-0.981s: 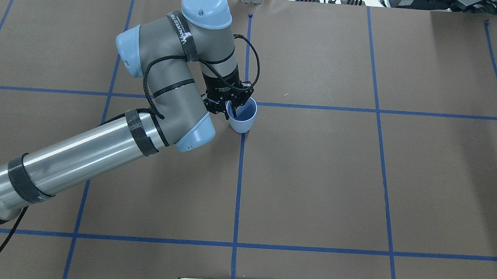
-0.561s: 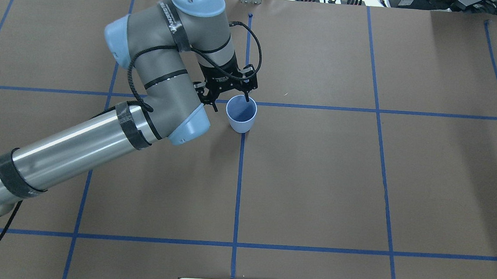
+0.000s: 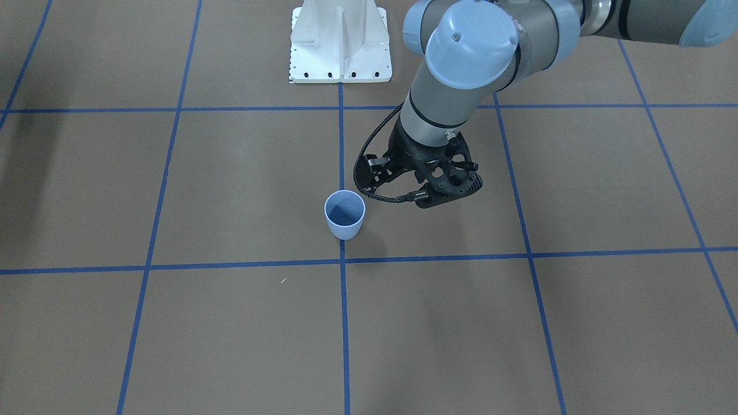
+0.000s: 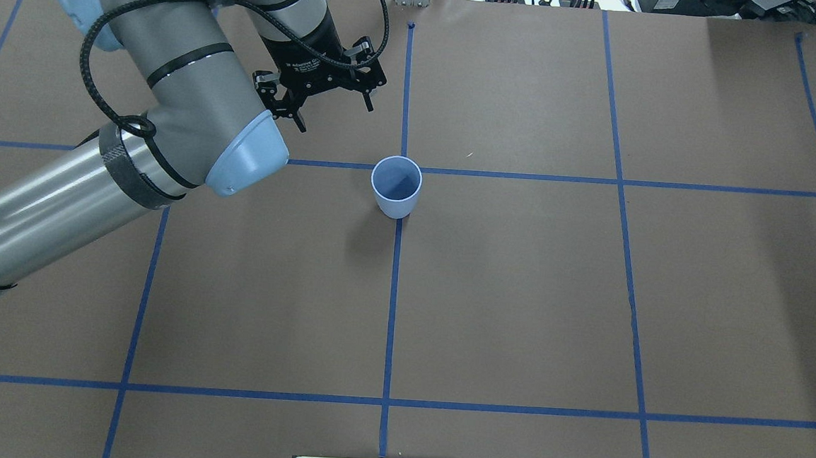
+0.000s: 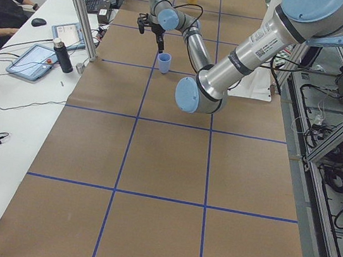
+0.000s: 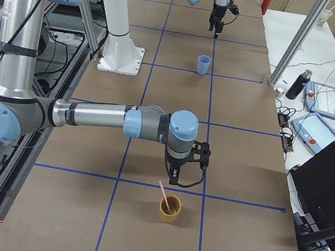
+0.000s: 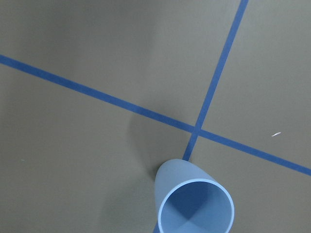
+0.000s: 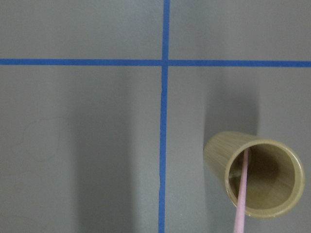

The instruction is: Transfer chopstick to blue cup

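Plainly, the chopstick [image 6: 164,193] is not at the blue cup [image 4: 396,186]. It leans in a mustard-yellow cup [image 6: 170,209] at the robot's right end of the table [image 4: 517,299], well apart from the blue one. In the right wrist view the pink stick rests against the yellow cup's near rim, its lower end inside.

The blue cup stands upright, just short of the crossing of 2 blue tape lines [image 4: 393,292] on the brown paper, with its darker blue inside showing.

The left gripper [image 4: 335,115] hangs above the table beyond the blue cup and to the robot's left of it, apart from it. Its 2 fingers [image 4: 300,122] are spread wide, with only bare paper between them.

The right gripper [image 6: 185,175] points down, close above and just beside the yellow cup. It shows only in the side view from the robot's right – I cannot tell whether it is released or clenched. The chopstick's upper end rises free of it.
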{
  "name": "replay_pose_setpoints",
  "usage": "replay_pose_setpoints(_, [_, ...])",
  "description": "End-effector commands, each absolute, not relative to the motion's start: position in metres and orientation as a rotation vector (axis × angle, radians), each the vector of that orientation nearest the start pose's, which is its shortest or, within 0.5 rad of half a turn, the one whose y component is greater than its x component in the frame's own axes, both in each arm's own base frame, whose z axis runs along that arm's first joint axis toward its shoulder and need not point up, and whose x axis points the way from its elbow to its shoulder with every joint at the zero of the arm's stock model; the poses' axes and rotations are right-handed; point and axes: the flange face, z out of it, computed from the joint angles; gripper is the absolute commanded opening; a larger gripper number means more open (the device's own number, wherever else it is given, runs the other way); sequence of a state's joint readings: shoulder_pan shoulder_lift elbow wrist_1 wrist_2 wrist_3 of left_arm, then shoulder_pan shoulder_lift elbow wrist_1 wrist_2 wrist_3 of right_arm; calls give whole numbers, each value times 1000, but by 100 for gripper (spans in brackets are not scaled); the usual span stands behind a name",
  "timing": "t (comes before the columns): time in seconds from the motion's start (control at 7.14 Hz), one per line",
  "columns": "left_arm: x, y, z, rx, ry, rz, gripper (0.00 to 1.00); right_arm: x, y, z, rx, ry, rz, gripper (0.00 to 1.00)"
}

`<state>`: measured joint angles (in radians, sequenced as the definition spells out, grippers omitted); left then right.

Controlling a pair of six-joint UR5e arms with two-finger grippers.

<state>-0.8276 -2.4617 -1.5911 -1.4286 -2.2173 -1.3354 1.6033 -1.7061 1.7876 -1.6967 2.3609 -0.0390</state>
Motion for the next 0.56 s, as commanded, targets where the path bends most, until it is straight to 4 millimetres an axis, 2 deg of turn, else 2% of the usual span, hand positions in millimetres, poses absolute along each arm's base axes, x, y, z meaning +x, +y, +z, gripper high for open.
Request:
replay_pose_setpoints(0.0, [408,-566,105,-138,954,-294,98,97,-413,656,-118,-804,118,100])
replay_pose_setpoints(0.14, [408,-565,104,-138,955,-294,98,107,-415,665,-155,-820,165,100])
replay_pose_setpoints(0.28, [408,-566,106,-136,953,-296,98,105,-417,680,-186,-855,187,100])
replay_pose_setpoints(0.42, [408,-566,106,-133,952,-297,98,106,-435,694,-213,-872,209,100])
